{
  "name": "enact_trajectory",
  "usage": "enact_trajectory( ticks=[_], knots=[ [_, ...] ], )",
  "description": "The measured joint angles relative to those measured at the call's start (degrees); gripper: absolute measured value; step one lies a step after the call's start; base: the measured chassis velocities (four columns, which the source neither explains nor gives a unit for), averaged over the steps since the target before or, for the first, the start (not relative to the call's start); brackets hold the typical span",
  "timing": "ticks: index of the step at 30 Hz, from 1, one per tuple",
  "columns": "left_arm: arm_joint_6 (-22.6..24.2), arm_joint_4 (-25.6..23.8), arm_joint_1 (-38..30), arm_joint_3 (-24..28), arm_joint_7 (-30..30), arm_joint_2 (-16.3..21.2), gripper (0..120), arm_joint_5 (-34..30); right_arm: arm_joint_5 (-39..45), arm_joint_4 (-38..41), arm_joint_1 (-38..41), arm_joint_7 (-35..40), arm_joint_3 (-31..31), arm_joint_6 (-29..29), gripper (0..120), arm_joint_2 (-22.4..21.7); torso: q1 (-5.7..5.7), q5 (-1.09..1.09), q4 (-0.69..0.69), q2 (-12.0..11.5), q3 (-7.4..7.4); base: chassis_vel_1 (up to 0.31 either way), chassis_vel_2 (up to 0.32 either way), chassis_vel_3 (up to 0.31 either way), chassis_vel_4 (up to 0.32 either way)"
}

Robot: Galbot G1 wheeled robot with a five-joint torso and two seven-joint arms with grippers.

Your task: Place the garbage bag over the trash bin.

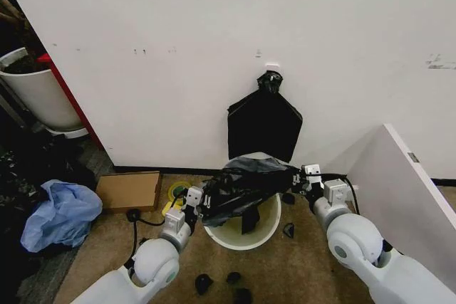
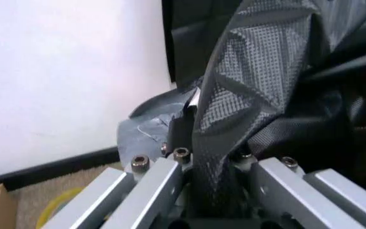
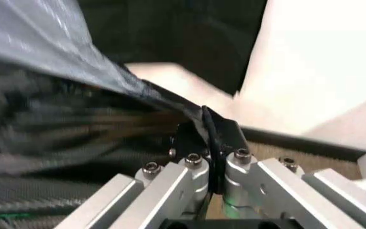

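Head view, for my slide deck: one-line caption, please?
Left hand and right hand stretch the garbage bag over the trash bin.

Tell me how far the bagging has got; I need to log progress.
Done: both pincers have picked up the garbage bag, left pincer and right pincer each clamping an edge. In hand: it is stretched above the trash bin. Left: getting its mouth over the rim, which is bare at the front.
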Motion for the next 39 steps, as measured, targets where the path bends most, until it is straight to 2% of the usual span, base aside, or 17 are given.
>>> enact_trajectory(
  ticks=[6,13,18,26,33,39],
  knots=[
    [-5.4,-0.4,1.4,-1.7,3.2,-0.2,1,-2.5,0.4,0.0,-3.7,-2.9,1.2,-0.4,0,-0.7,0.00,-0.01,-0.01,0.0,0.00,0.000,0.000,0.000,0.000],
    [-5.6,-2.2,3.8,-4.6,2.6,-0.5,1,-8.9,-0.4,1.0,-7.0,-7.3,2.3,0.6,0,-1.3,0.00,0.00,0.02,0.0,0.00,0.000,0.000,0.000,0.000],
    [-2.4,-3.7,3.7,-5.9,-1.7,-1.4,1,-18.0,-3.2,2.2,-12.6,-13.2,4.8,5.1,0,-1.2,0.00,-0.01,-0.01,0.0,0.00,0.000,0.000,0.000,0.000],
    [1.0,-5.5,2.0,-7.1,-4.9,-2.1,1,-25.4,-6.5,3.4,-17.4,-17.1,4.7,9.8,0,0.1,0.00,0.00,0.00,0.0,0.00,0.000,0.000,0.000,0.000],
    [2.1,-6.7,2.1,-8.2,-5.9,-2.2,1,-29.1,-8.7,3.2,-19.7,-19.9,3.6,12.9,0,1.0,0.00,0.00,0.00,0.0,0.00,0.000,0.000,0.000,0.000],
    [3.0,-7.2,2.3,-8.6,-6.2,-1.8,1,-30.1,-11.6,2.2,-19.5,-18.4,1.9,15.5,0,1.6,0.00,0.00,0.01,0.0,0.00,0.000,0.000,0.000,0.000]
  ],
)
